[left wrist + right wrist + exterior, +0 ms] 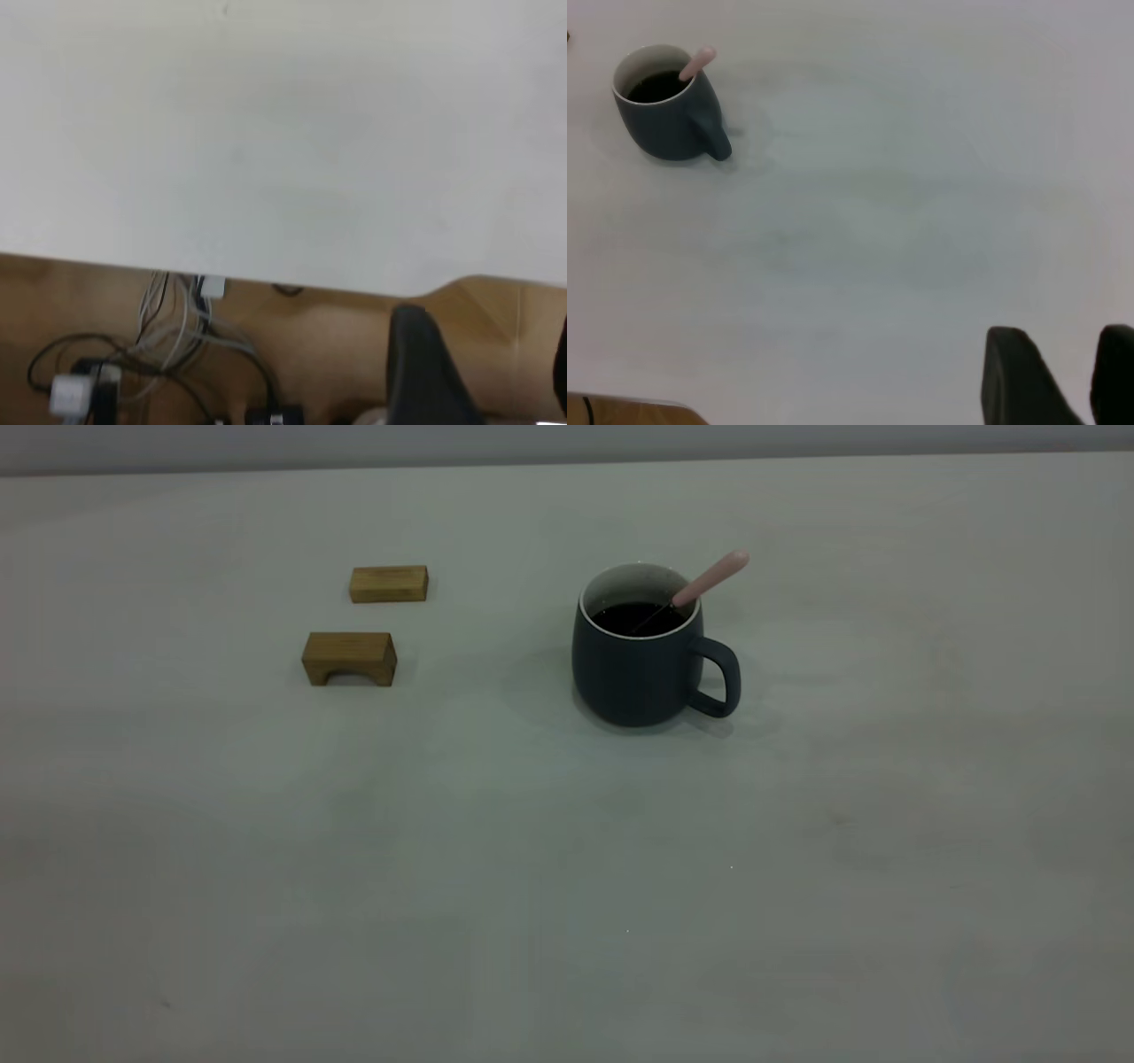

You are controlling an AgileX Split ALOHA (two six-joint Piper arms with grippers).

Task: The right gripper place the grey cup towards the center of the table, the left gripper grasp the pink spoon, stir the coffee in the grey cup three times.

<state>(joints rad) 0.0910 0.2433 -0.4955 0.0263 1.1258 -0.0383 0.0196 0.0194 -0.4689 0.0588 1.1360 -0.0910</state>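
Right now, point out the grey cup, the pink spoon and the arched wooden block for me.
grey cup (631, 677): exterior view, front of its dark body.
pink spoon (714, 577): exterior view, pink handle above the rim.
arched wooden block (349, 657): exterior view, its front face.

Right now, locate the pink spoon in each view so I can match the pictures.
Exterior view: the pink spoon leans on the rim of the grey cup, right of centre, handle slanting up to the right, bowl end in the coffee.
Left wrist view: not in it; only table and cables below its edge.
Right wrist view: upper left corner, in the cup.
Shared landmark: the cup's loop handle.
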